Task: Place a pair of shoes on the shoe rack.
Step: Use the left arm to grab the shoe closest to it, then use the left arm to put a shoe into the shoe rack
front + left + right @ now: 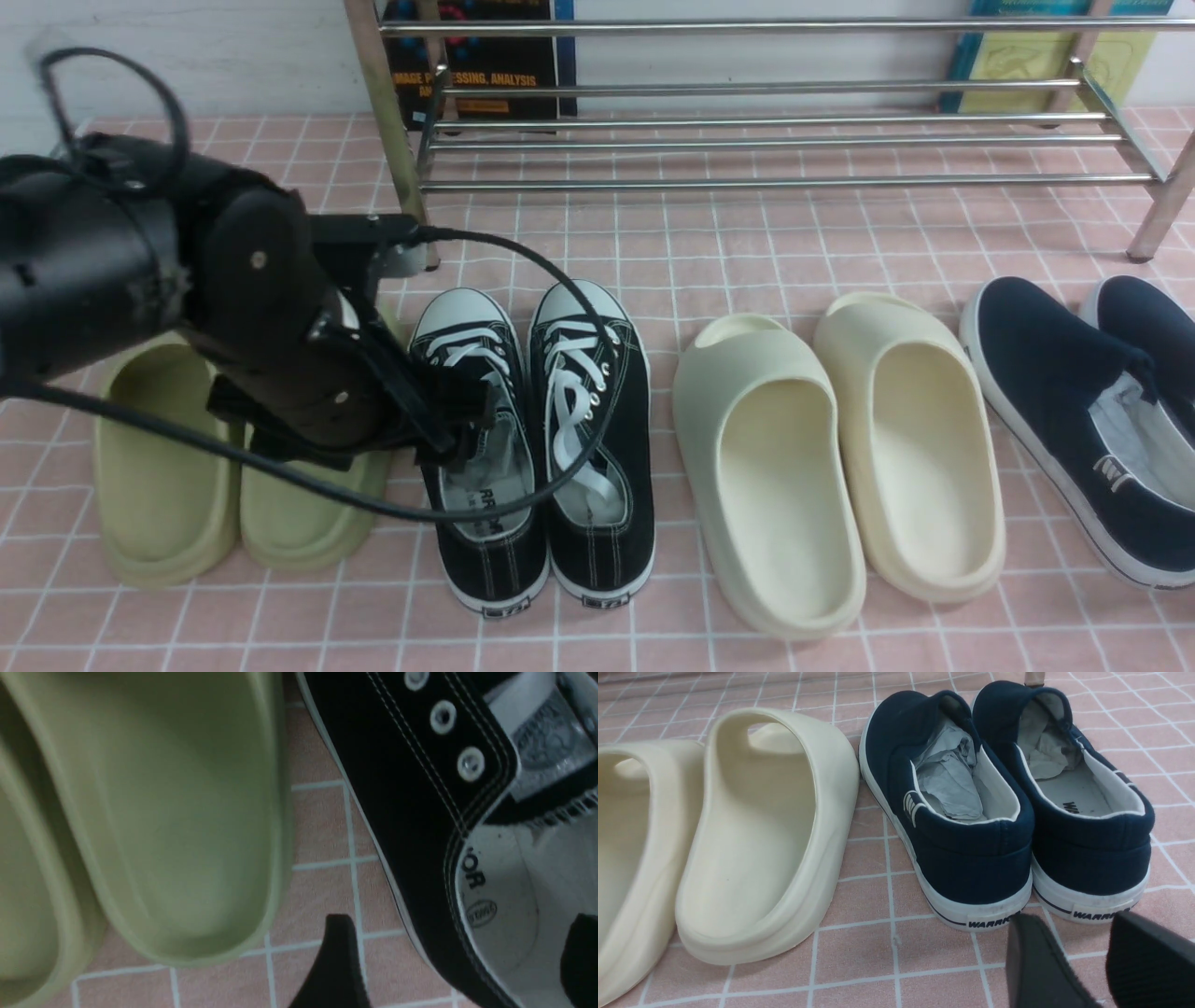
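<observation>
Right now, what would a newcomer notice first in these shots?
The bulky black left arm fills the near left, its hand open astride the side wall of one black sneaker. Four pairs sit in a row on pink tiles: olive slides, black sneakers, cream slides, navy slip-ons. The chrome shoe rack stands behind them.

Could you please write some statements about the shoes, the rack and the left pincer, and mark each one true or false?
1. The black sneakers stand on the floor, not on the shoe rack. True.
2. The left pincer is shut. False: it is open, with one finger outside a sneaker and one inside it.
3. The cream slides lie between the sneakers and the navy slip-ons. True.
4. The olive slides are on the rack. False: they are on the floor.
</observation>
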